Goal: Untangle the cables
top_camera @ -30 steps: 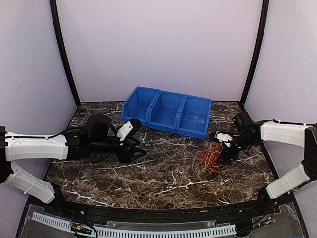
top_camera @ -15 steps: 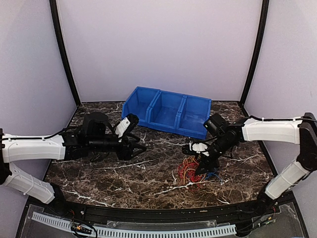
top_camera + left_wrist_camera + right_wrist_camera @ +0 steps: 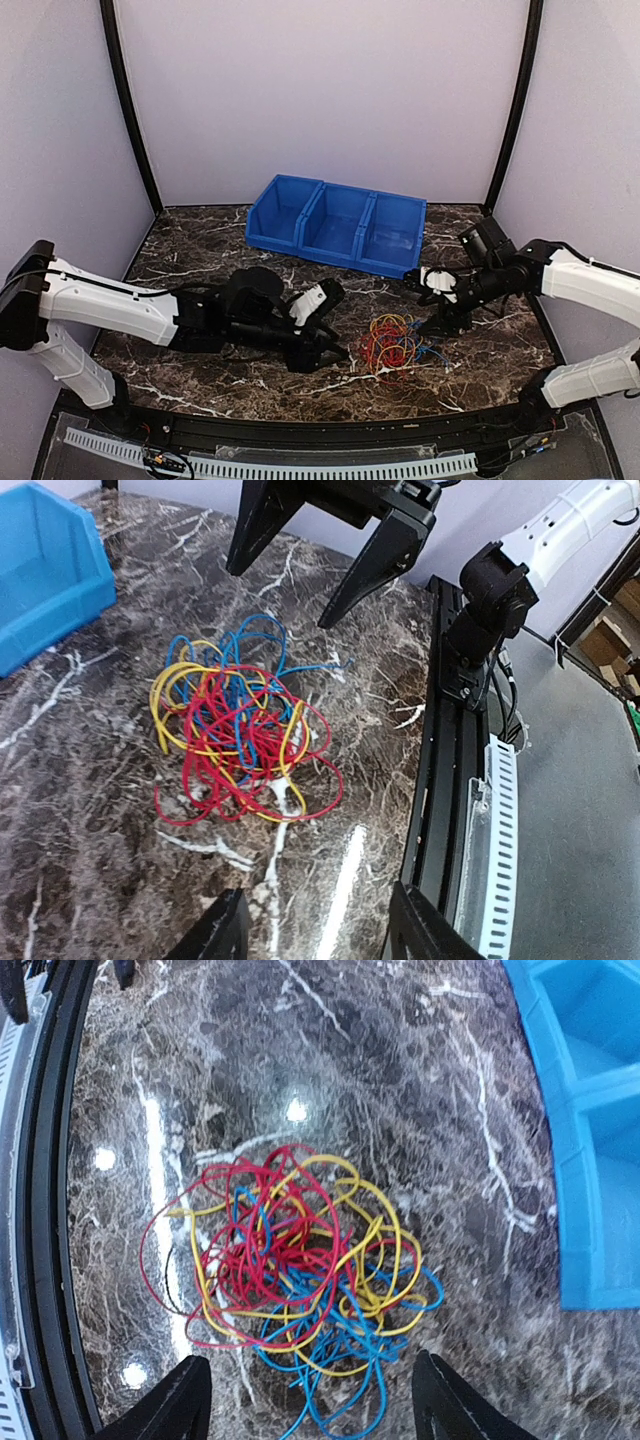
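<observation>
The cables (image 3: 393,345) lie as one loose tangle of red, yellow and blue wire on the dark marble table (image 3: 200,255), right of centre near the front. The strands loop through one another (image 3: 240,735) (image 3: 290,1270). My left gripper (image 3: 338,322) is raised just left of the tangle, open, with nothing between its fingers (image 3: 315,930). My right gripper (image 3: 420,305) stands open just right of and behind the tangle, holding nothing (image 3: 312,1405). In the left wrist view its two black fingers (image 3: 370,560) hang spread beyond the wires.
A blue three-compartment bin (image 3: 335,225) (image 3: 590,1130) stands at the back centre, close behind the right gripper. A black rail (image 3: 320,425) (image 3: 440,780) runs along the table's front edge, near the tangle. Black posts and pale walls close the sides.
The right gripper dragged the tangle leftward toward the middle, let go and drew back to the right. The left arm swung right and forward up to the tangle.
</observation>
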### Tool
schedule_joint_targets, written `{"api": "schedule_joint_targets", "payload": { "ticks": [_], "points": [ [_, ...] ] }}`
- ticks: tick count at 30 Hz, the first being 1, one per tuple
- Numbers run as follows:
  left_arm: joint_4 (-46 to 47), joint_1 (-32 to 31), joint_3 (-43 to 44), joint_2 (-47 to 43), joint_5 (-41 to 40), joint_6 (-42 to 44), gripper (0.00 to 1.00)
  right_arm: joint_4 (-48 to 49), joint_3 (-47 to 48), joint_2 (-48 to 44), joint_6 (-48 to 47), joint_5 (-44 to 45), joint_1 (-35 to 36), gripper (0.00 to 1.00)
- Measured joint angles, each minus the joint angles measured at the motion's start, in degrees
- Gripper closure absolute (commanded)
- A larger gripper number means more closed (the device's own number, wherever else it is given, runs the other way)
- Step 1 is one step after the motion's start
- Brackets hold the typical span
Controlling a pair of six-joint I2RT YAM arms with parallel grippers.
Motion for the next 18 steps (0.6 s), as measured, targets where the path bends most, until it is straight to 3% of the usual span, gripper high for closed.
{"api": "schedule_joint_targets", "payload": {
  "ticks": [5,9,18],
  "points": [
    [-2.14,-4.42,7.89,10.14,-1.88,-2.45,0.53,1.97,-6.56,-1.81,1.68,-1.77,-4.07,0.35],
    [-4.35,-6.01,12.46,14.29,-4.63,-4.35,0.61,5.03,-9.73,-4.39,3.39,-4.59,-9.16,0.35],
    [-6.54,-6.01,20.22,20.90,-7.82,-5.86,0.63,9.97,-11.19,-8.59,4.17,-5.86,-12.26,0.35]
  ]
}}
